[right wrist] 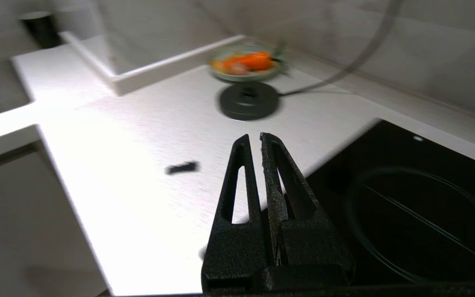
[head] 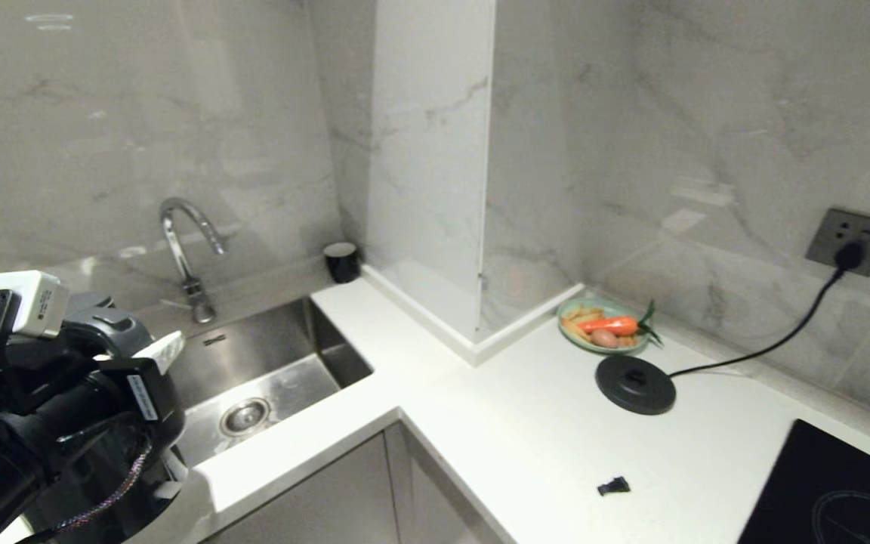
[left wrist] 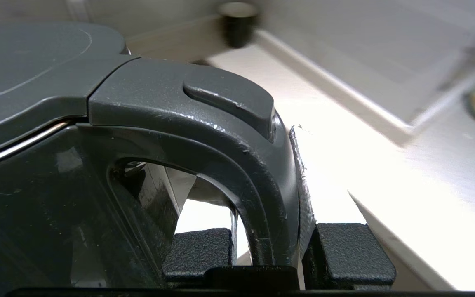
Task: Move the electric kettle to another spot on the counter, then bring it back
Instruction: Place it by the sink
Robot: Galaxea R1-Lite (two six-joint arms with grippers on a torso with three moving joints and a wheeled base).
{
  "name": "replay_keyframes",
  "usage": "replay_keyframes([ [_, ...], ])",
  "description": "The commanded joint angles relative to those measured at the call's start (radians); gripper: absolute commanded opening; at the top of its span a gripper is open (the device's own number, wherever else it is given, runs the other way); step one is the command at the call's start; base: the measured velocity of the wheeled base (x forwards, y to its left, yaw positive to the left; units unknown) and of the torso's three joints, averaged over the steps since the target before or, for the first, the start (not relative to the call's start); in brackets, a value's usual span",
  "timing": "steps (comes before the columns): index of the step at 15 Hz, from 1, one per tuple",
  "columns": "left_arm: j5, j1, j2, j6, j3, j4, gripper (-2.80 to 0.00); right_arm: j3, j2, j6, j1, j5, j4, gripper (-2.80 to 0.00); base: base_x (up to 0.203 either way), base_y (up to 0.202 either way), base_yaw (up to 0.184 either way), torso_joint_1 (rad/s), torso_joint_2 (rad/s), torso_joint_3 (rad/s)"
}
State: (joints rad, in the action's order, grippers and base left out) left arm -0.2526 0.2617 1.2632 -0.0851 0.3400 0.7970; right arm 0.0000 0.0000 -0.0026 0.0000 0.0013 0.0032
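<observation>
The electric kettle (head: 114, 332), glossy black with a flat lid and loop handle, is at the lower left of the head view, by the sink's front left corner. My left gripper (head: 152, 370) is shut on its handle. In the left wrist view the handle (left wrist: 229, 123) runs between the two black fingers (left wrist: 303, 181), with my left gripper (left wrist: 270, 198) clamped around it. The kettle is held up off the white counter (head: 526, 423). My right gripper (right wrist: 254, 138) is shut on nothing, above the counter's edge beside the hob.
The corded black base disc (head: 635, 384) lies by a plate of vegetables (head: 605, 326), plugged into the wall socket (head: 850, 242). A steel sink (head: 269, 378) with a tap (head: 186, 249), a black cup (head: 341, 261), a hob panel (head: 835, 491) and a small black scrap (head: 614, 486) are also here.
</observation>
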Motion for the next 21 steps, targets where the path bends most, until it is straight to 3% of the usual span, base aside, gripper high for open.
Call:
replay_keyframes([
  [1,-0.002,0.001,0.001,-0.001,0.001,0.007,-2.8,0.0,0.0,0.0,0.0,0.0,0.0,-2.8,-0.001,-0.009,0.174,0.004,0.01,0.0],
  [5,-0.001,0.001,0.001,-0.002,0.001,0.007,-2.8,0.0,0.0,0.0,0.0,0.0,0.0,-2.8,-0.001,-0.004,0.128,0.003,0.0,0.001],
  [9,-0.002,0.0,-0.001,-0.003,0.001,0.006,-2.8,0.0,0.0,0.0,0.0,0.0,0.0,-2.8,0.0,0.0,0.0,0.0,0.0,0.0],
  [17,-0.001,-0.005,0.005,-0.005,0.007,0.007,-2.8,0.0,0.0,0.0,0.0,0.0,0.0,-2.8,0.141,0.0,0.003,0.011,0.0,-0.001],
  [21,0.004,-0.101,0.06,-0.002,0.034,0.007,-2.8,0.0,0.0,0.0,0.0,0.0,0.0,-2.8,0.0,0.0,0.0,0.0,0.0,0.0],
])
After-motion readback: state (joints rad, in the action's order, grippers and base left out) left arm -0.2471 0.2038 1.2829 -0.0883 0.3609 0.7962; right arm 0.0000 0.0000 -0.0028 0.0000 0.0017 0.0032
